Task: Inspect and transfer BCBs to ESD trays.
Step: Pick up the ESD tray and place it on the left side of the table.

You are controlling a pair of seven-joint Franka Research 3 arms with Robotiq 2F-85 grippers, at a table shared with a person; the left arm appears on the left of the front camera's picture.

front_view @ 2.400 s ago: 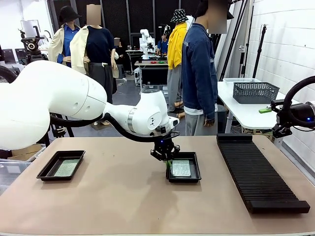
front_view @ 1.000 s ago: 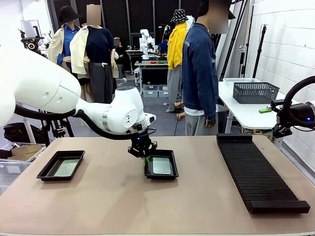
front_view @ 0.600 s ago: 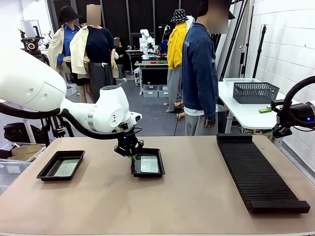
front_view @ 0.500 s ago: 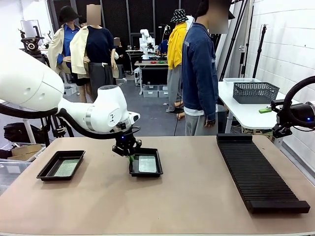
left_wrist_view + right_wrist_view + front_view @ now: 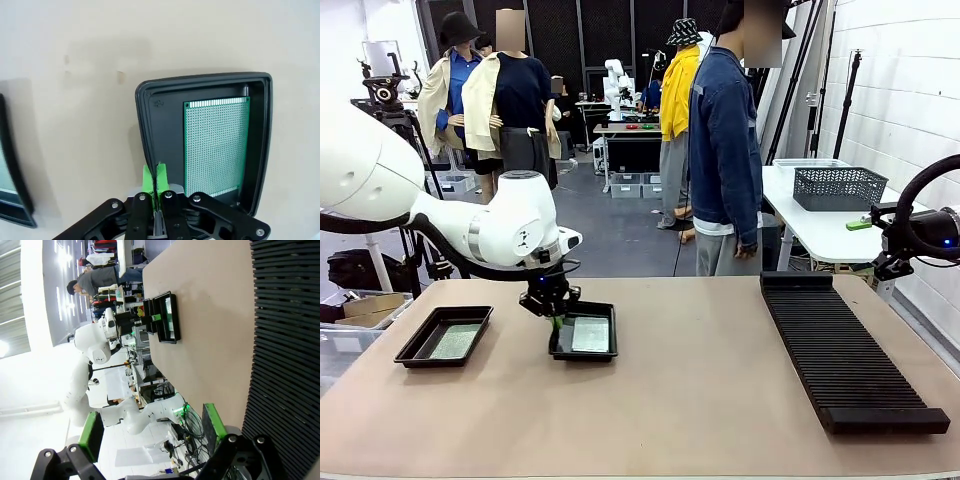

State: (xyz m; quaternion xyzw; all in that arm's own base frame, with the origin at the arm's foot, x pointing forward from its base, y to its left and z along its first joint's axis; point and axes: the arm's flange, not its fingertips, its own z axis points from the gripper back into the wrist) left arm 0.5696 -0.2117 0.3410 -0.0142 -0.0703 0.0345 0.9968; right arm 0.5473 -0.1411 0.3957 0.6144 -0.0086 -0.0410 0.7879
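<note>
In the left tool's clenched grip, a glossy black tray's rim, perforated green board flat inside.

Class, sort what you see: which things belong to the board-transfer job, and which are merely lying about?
Job:
left pincer, shut on the tray rim
ESD trays
BCBs

Lying about:
ribbed rack
mesh basket

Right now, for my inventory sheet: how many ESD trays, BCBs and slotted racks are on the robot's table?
ESD trays: 2, one at the left, one gripped at its rim by the left pincer
BCBs: 2, one in the left tray, one in the gripped tray
Black slotted racks: 1
Total: 5
</note>
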